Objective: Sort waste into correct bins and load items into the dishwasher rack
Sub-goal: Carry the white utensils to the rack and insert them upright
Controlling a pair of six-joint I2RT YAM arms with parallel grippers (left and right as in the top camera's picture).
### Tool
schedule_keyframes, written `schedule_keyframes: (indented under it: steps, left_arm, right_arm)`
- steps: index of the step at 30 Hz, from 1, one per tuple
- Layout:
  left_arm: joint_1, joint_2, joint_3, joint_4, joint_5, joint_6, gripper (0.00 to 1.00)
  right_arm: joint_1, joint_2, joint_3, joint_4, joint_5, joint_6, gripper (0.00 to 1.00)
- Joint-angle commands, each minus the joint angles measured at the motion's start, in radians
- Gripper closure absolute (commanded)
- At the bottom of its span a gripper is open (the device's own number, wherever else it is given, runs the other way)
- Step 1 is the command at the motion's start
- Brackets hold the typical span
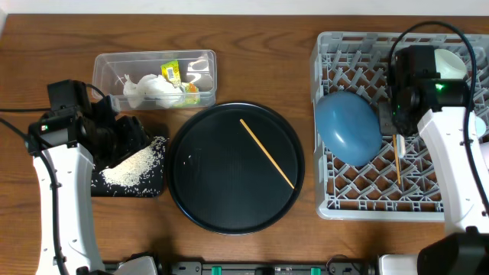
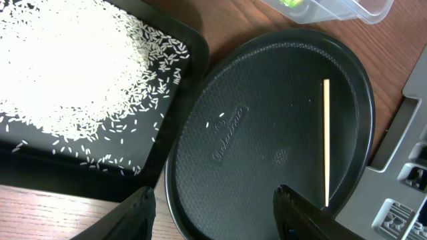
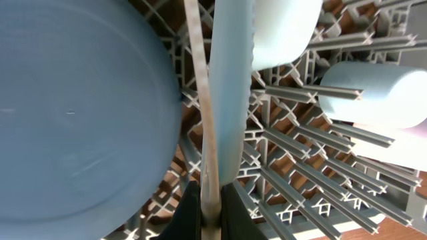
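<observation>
The right arm hides part of the white cups in the dishwasher rack, the left arm covers one end of the shallow black tray, and the left wrist view crops the clear tub.

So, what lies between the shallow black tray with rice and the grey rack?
The large round black tray, with one wooden chopstick lying on it. The overhead view shows this best.
</observation>
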Motion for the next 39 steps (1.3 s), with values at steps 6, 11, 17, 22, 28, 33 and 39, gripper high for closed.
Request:
schedule_keyframes:
  steps: [6,11,17,22,28,33,39]
  left_arm:
    - [0.000,-0.005,-0.016,-0.002,-0.008,0.005,0.42]
    - [0.000,-0.005,-0.016,-0.002,-0.008,0.005,0.42]
    - [0.000,-0.005,-0.016,-0.002,-0.008,0.005,0.42]
    - [0.000,-0.005,-0.016,-0.002,-0.008,0.005,0.42]
    - [0.000,-0.005,-0.016,-0.002,-0.008,0.005,0.42]
    - [0.000,-0.005,-0.016,-0.002,-0.008,0.005,0.41]
    - [0.000,-0.005,-0.016,-0.002,-0.008,0.005,0.42]
  right_arm:
    - [-0.052,0.032,-0.101,0.098,0.018,-0.039,0.99]
    - [-0.067,0.033,-0.156,0.169,0.018,-0.061,0.99]
    - [-0.072,0.033,-0.193,0.222,0.021,-0.060,0.98]
    - [-0.072,0.033,-0.195,0.223,0.021,-0.060,0.57]
    - [-0.070,0.021,-0.175,0.218,0.011,-0.044,0.56]
    - [-0.069,-0.039,-0.103,0.212,-0.165,-0.037,0.56]
    - [-0.037,-0.121,-0.018,0.229,-0.533,-0.024,0.56]
